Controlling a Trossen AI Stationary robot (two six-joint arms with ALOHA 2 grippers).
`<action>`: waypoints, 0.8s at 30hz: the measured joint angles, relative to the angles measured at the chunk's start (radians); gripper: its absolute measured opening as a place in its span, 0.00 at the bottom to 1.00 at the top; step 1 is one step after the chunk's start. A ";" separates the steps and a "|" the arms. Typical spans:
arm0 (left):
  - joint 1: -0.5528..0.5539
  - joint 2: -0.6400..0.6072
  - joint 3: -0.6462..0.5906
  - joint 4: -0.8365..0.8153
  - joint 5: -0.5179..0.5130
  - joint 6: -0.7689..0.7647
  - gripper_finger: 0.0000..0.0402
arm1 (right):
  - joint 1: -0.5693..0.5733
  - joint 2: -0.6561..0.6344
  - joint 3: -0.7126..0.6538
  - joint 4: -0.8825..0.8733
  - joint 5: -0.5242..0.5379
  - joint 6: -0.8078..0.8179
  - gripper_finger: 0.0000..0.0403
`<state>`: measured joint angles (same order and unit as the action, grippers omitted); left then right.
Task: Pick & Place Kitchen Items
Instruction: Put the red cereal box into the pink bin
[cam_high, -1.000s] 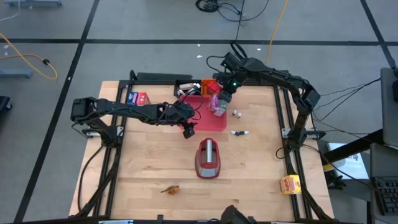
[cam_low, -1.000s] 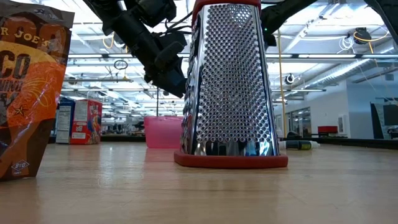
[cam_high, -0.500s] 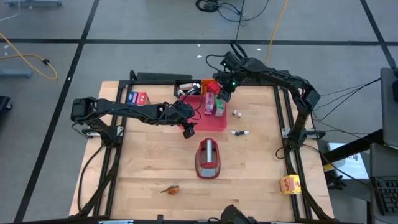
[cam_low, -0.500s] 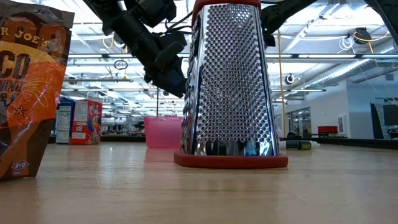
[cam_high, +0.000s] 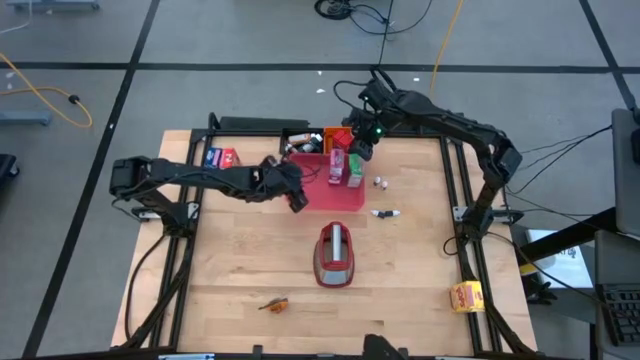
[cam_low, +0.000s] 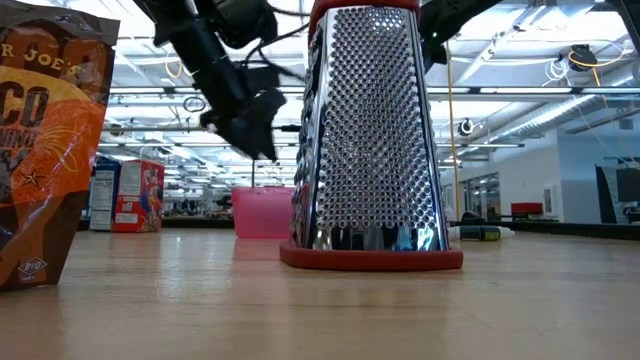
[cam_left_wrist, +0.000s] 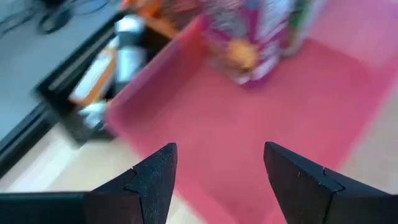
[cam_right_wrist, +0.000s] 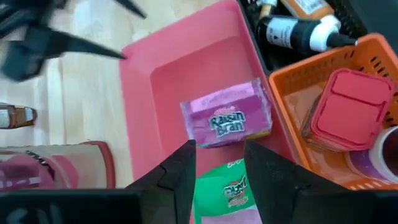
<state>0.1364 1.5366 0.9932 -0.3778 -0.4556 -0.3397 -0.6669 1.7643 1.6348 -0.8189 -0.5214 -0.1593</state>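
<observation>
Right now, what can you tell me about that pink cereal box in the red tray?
The pink carton is a small cardboard box printed "Raisin Bran" in white on a magenta front. It stands in the pinkish-red tray near its far rim, with a green carton next to it; whether they touch is unclear. The right claw hangs open just above the two cartons, gripping neither. From above, the box shows at the tray's back edge, beside an orange basket.

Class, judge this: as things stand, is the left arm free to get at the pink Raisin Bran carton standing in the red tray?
Probably yes. The left end effector hovers open at the red tray, and bare tray floor lies between it and the pink carton.
</observation>
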 joint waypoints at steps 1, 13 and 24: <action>0.000 -0.016 -0.001 -0.049 -0.018 -0.038 0.61 | 0.001 -0.012 0.000 -0.002 -0.001 0.001 0.32; 0.045 -0.254 0.000 -0.515 -0.158 -0.401 0.61 | 0.056 -0.126 -0.014 -0.047 -0.002 0.016 0.32; 0.282 -0.292 -0.001 -0.654 -0.032 -0.402 0.61 | 0.125 -0.176 -0.112 -0.030 0.005 0.042 0.31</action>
<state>0.4183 1.2448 0.9920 -1.0321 -0.4876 -0.7420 -0.5415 1.5886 1.5226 -0.8488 -0.5163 -0.1169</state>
